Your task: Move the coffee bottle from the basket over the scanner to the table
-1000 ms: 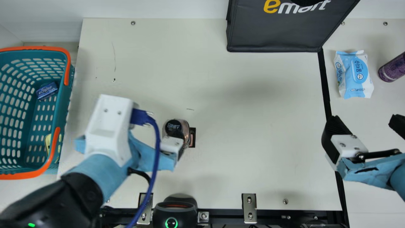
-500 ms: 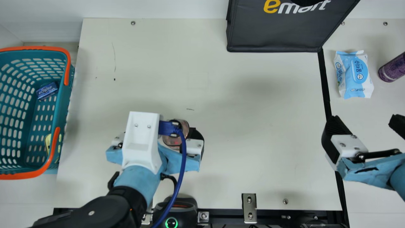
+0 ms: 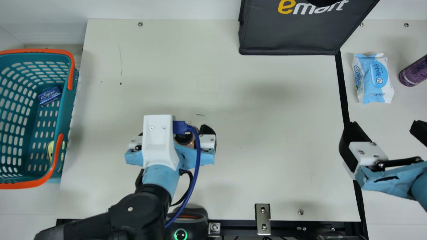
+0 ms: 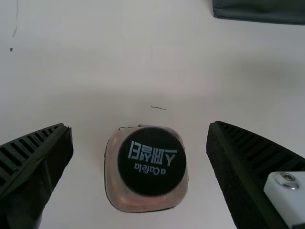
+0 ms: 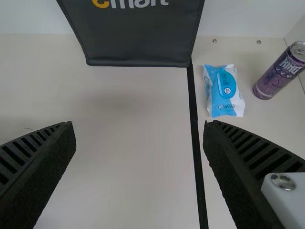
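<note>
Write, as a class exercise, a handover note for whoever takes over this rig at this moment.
Left gripper: open, around the black-capped, squarish brown coffee bottle without gripping it.
Right gripper: open, empty.
Things: bottle upright on the cream table; teal plastic basket with orange handles at the main view's left; black scanner with green light ring at the near edge.
Done: bottle out of the basket, on the table. Scan: cannot tell.
Left: probably just back the left arm off, if the scan was made.

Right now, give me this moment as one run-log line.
coffee bottle: upright on table | left fingers: open, gap either side of bottle | right fingers: open, empty | scanner: near table edge
</note>
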Available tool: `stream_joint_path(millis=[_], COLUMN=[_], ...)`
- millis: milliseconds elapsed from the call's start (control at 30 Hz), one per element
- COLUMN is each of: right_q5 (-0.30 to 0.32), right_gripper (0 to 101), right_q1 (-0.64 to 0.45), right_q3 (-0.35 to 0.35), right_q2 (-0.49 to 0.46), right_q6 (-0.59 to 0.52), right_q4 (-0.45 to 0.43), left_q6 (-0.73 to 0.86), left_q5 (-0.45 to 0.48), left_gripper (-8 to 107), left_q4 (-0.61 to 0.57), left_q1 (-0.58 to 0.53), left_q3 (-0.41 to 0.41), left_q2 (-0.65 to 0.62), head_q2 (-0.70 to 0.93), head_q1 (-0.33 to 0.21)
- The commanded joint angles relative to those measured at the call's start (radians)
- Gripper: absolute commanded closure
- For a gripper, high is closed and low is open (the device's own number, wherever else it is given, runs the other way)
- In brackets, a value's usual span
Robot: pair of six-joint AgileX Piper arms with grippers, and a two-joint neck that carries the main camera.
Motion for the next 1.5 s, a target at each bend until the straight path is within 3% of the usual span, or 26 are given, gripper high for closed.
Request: stream_joint_path(millis=[0, 33, 533, 1033, 1467], right_q5=[0.0, 0.0, 0.0, -0.001, -0.001], right_gripper=[6, 6, 6, 6, 6], right_q1=[0.0, 0.0, 0.0, 0.0, 0.0], right_q3=[0.0, 0.0, 0.0, 0.0, 0.0], right_q2=[0.0, 0.0, 0.0, 0.0, 0.0], right_q6=[0.0, 0.0, 0.0, 0.0, 0.0], right_q4=[0.0, 0.0, 0.0, 0.0, 0.0], left_q6=[-0.016, -0.023, 0.028, 0.584, 1.082], left_q5=[-0.002, -0.003, -0.006, -0.112, -0.279], left_gripper=[9, 9, 107, 107, 107], left_q4=[0.008, 0.013, 0.03, -0.128, -0.38], left_q1=[0.001, 0.001, -0.013, 0.048, 0.189], left_q3=[0.004, 0.006, 0.009, 0.054, 0.113], left_q2=[0.006, 0.01, 0.003, -0.188, -0.303], head_q2=[-0.001, -0.001, -0.001, -0.001, -0.001], head_q1=[-0.03, -0.03, -0.03, -0.03, -0.03])
